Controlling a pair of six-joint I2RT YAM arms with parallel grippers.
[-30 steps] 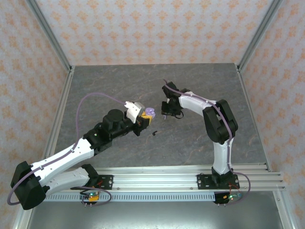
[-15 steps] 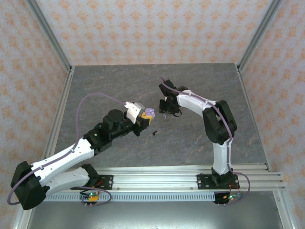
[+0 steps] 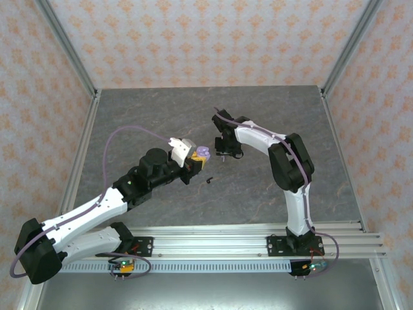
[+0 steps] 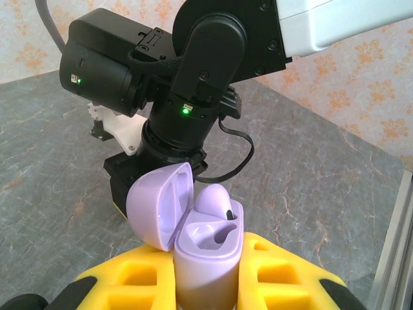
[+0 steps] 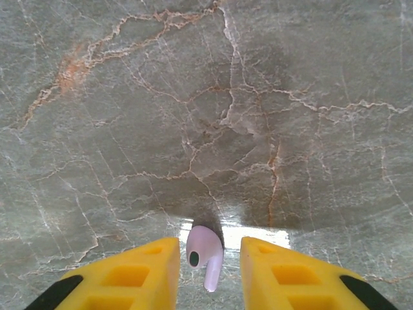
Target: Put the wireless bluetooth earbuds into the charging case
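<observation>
Your left arm (image 3: 97, 206) and right arm (image 3: 292, 169) are white shells linked by rounded black joints. A thin lavender cable (image 3: 129, 132) loops away behind the left end effector (image 4: 208, 271). It and the right end effector (image 5: 210, 244) carry blocky yellow fingers (image 5: 129, 274) with square recesses, black toward the wrist. Behind the right one, a green light (image 4: 185, 110) glows on black housing.

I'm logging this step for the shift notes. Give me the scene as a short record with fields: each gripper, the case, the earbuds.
left gripper: shut on the charging case
charging case: lavender, lid open
seated earbud: lavender, in one socket; the other socket is empty
right gripper: open, pointing down at the table
loose lavender earbud: between the right gripper's fingers, a gap on each side
black earbud: on the table between the arms
</observation>
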